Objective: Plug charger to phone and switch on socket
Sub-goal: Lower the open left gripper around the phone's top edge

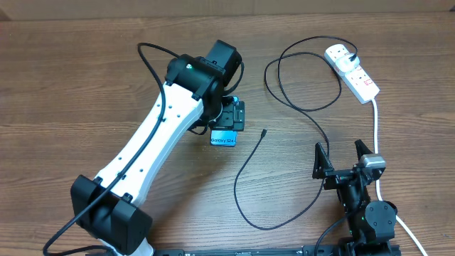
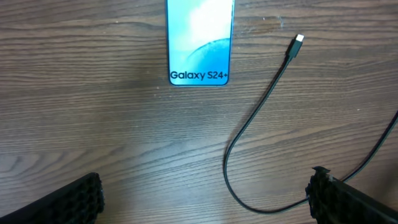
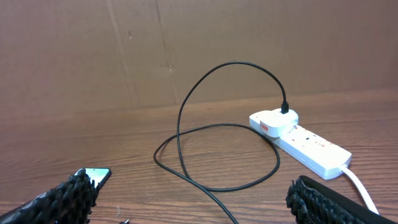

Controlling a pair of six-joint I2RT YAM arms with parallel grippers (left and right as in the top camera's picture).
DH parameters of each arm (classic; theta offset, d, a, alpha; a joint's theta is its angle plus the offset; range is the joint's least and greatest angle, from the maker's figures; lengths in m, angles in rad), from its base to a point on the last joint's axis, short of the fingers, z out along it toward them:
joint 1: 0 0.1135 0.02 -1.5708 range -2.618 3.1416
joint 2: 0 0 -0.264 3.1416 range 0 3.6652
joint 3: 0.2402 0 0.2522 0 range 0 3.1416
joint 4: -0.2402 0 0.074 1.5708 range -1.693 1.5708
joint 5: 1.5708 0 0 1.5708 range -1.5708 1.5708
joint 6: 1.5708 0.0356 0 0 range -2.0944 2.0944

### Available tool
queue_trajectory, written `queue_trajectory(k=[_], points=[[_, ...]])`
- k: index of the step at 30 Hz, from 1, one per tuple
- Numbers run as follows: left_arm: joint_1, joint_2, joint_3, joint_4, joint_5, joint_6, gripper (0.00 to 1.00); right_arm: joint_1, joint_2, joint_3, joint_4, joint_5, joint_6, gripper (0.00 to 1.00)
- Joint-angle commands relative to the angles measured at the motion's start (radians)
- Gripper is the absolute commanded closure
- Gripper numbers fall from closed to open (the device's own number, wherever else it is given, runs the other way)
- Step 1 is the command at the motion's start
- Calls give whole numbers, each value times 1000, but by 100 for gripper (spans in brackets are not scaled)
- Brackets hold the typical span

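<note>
Phone not plugged yet: the charger (image 2: 292, 51) tip lies loose beside the phone (image 2: 199, 43) mid-worktop, the far-right-corner socket (image 1: 359, 75) likely awaits switching, and left gripper (image 2: 202, 196) and right gripper (image 1: 343, 158) gape empty.

One phone (image 1: 223, 138) is counted, near the middle of the desk. One charger (image 1: 245, 192) is seen, a single black cable with one small connector (image 1: 264, 131). One socket (image 1: 359, 77) is found toward the far right corner, with one white adapter (image 1: 340, 54) seated in it and one white cord (image 1: 377, 135) laid along the right edge. Two arms are counted, the left arm (image 1: 149, 142) and the right arm (image 1: 362, 206), and two grippers, the left gripper (image 2: 202, 193) and the right gripper (image 1: 338, 147).
</note>
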Motion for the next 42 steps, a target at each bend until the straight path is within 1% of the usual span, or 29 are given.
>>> queue_trajectory(k=[1,8,19,24,35,42], points=[[-27,25,24,10,3,-21,0,-5,-10,-11,6,-1,2,0],[-35,29,24,96,-14,-21,0,-5,-10,-11,6,-1,2,0],[-44,51,23,157,-16,-37,0,-5,-10,-11,6,-1,2,0],[-43,118,23,166,-79,-96,0,-5,-10,-11,6,-1,2,0],[-43,251,23,200,-78,-95,0,-5,-10,-11,6,-1,2,0],[-17,298,23,241,-154,-96,0,-5,-10,-11,6,-1,2,0]])
